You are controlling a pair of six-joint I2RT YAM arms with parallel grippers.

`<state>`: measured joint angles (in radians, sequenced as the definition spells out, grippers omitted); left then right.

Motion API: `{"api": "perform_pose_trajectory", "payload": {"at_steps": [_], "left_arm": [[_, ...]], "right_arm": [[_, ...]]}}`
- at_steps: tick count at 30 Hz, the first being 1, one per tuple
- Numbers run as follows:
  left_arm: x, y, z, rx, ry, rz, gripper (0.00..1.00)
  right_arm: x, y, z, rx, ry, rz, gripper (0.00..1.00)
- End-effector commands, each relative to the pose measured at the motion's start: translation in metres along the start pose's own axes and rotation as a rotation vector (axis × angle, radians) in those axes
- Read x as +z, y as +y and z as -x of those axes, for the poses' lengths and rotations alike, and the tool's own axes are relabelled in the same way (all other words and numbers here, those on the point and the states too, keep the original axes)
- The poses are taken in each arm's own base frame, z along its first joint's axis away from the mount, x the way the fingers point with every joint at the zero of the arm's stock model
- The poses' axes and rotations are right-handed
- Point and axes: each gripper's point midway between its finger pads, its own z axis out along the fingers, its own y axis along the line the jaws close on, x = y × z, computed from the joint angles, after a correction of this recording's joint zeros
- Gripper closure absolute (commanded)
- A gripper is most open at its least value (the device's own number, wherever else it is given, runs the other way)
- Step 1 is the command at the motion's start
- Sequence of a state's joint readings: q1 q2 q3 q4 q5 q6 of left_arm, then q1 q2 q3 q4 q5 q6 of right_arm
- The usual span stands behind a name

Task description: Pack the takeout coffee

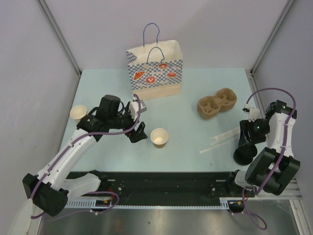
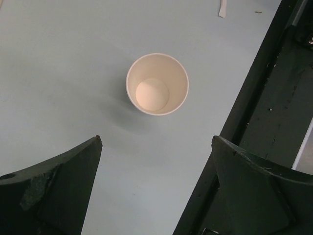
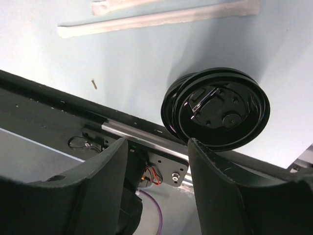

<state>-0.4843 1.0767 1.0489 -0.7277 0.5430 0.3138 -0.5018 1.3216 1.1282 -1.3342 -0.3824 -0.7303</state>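
No lidded coffee cup shows in any view. A lidless brown paper cup stands open side up near the table's middle; it also shows in the left wrist view. My left gripper is open and empty just left of the cup, its jaws set wide with the cup ahead of them. A small stack of black lids lies at the front right edge. My right gripper hovers over the stack, open and empty, and the lids sit just past its right fingertip.
A patterned paper bag with blue handles stands upright at the back. A brown pulp cup carrier lies at the right. Wrapped straws lie left of the lids. A stack of lidless cups stands at the left edge.
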Motion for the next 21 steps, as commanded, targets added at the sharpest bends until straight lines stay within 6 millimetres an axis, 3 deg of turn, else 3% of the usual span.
{"api": "perform_pose_trajectory", "payload": {"at_steps": [1,11,21], "left_arm": [[-0.001,-0.011,0.019,0.026,-0.101,-0.039,0.00],[-0.003,-0.011,0.011,0.043,-0.111,-0.015,0.00],[0.001,-0.010,0.002,0.043,-0.102,-0.014,0.00]], "right_arm": [[-0.008,-0.007,0.005,0.036,0.020,-0.077,0.45],[0.004,-0.019,0.010,0.106,0.084,-0.166,0.49],[0.024,-0.017,0.008,0.145,0.131,-0.158,0.52]]}}
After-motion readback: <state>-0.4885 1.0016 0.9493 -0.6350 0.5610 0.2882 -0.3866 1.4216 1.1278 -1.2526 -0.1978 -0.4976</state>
